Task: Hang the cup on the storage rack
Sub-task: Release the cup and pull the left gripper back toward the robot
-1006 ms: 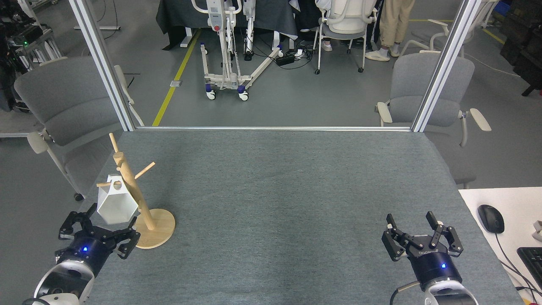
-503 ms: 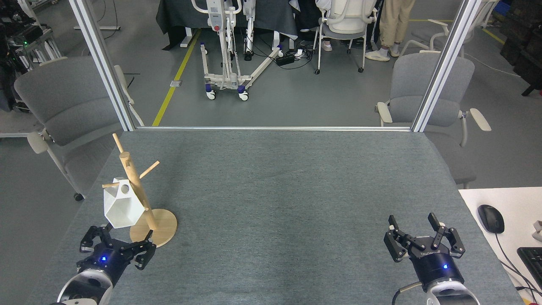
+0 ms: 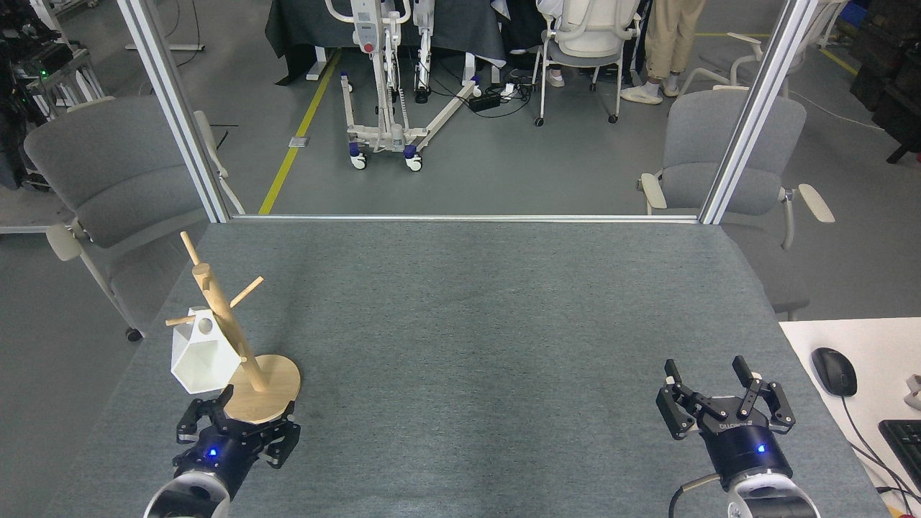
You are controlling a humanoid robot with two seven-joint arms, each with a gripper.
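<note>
The white faceted cup [image 3: 201,356] hangs by its small hole on a left-hand peg of the wooden storage rack [image 3: 229,324], which stands on its round base [image 3: 270,385] near the table's left edge. The rack's pole leans up and to the left. My left gripper [image 3: 239,421] is open just in front of the base, its dark fingers spread at the base's near rim; I cannot tell whether they touch it. It holds nothing. My right gripper [image 3: 705,374] is open and empty over the table's near right part.
The grey felt table [image 3: 468,324] ends close to the left of the rack. A white desk with a mouse [image 3: 835,370] and a keyboard [image 3: 903,439] adjoins it at the right. Grey chairs [image 3: 108,173] and metal posts [image 3: 173,108] stand behind.
My left gripper has moved right and nearer, from left of the cup to the front of the rack's base. The rack and cup shifted slightly. The right gripper barely moved.
</note>
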